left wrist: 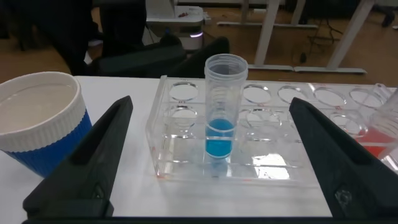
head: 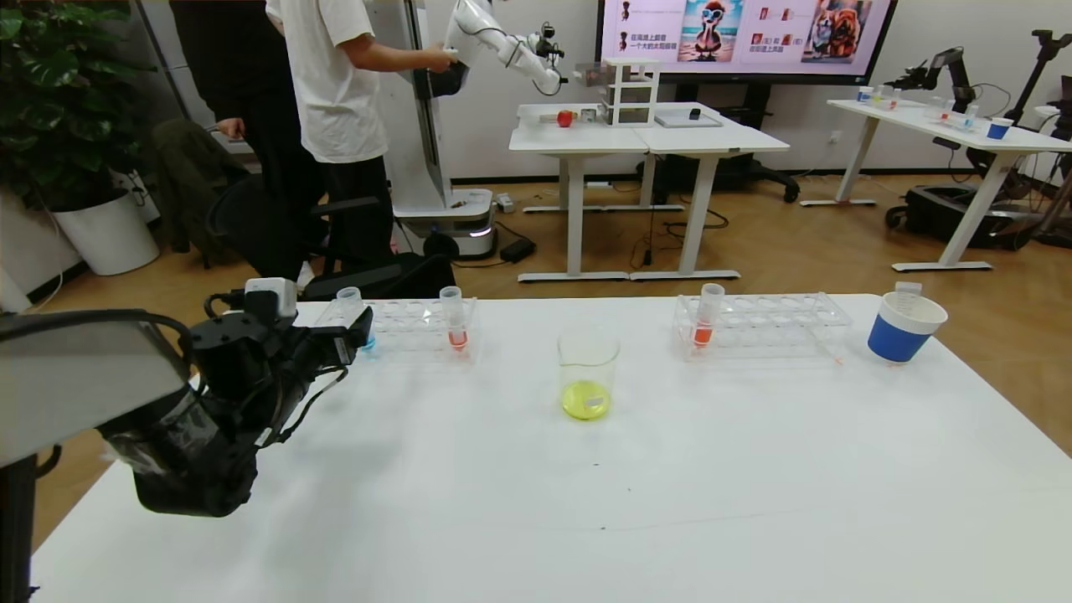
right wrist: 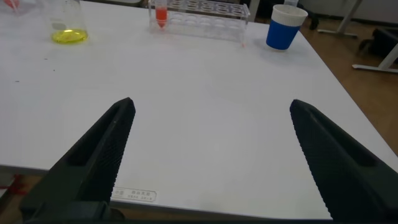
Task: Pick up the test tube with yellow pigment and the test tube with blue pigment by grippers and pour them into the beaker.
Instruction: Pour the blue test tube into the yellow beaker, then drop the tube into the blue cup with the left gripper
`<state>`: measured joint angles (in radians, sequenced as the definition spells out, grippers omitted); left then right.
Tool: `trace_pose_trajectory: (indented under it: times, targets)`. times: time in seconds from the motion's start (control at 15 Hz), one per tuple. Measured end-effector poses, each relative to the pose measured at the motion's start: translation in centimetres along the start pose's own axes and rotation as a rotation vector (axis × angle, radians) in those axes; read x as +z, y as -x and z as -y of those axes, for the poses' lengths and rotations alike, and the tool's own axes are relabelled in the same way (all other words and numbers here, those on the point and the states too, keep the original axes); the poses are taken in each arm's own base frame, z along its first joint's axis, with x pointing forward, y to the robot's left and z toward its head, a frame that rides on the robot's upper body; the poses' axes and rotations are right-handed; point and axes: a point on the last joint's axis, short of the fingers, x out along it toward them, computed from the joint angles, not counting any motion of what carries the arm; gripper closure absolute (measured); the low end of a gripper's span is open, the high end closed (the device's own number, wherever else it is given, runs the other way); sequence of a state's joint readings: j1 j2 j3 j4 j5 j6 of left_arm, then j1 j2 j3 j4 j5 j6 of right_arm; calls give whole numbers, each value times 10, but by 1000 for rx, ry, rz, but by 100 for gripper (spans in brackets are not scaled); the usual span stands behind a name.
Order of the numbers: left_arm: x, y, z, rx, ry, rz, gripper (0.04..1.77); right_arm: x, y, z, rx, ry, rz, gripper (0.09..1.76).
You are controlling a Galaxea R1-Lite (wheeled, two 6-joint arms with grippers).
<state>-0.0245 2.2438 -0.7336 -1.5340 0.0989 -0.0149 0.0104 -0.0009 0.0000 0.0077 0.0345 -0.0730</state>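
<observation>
White worktop fills your view, an office behind. Your left gripper, jaws wide, faces the test tube with blue pigment upright in its rack near the far left corner, likely for grasping. Yellow liquid already sits in the beaker mid-table. Your right gripper hovers wide and empty over the near right edge.

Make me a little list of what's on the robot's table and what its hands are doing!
beaker: mid table, yellow liquid at the bottom
blue tube: upright in the left rack, not held
left hand: open, fingers either side of the blue tube, not touching
right hand: open, empty, over bare table
red tubes: one in the left rack, one in the right rack
cups: one by the right rack, one beside the left rack
</observation>
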Motion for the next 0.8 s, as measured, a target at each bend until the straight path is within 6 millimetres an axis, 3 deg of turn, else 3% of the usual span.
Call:
trace_pose_trajectory:
  times: [0.4, 0.73, 0.8]
  targets:
    - [-16, -33, 3, 8, 6, 27, 6, 0, 0, 0, 0, 0, 0, 11]
    - [-20, -39, 3, 11, 7, 33, 6, 0, 0, 0, 0, 0, 0, 11]
    - [-20, -39, 3, 11, 8, 36, 14, 0, 0, 0, 0, 0, 0, 11]
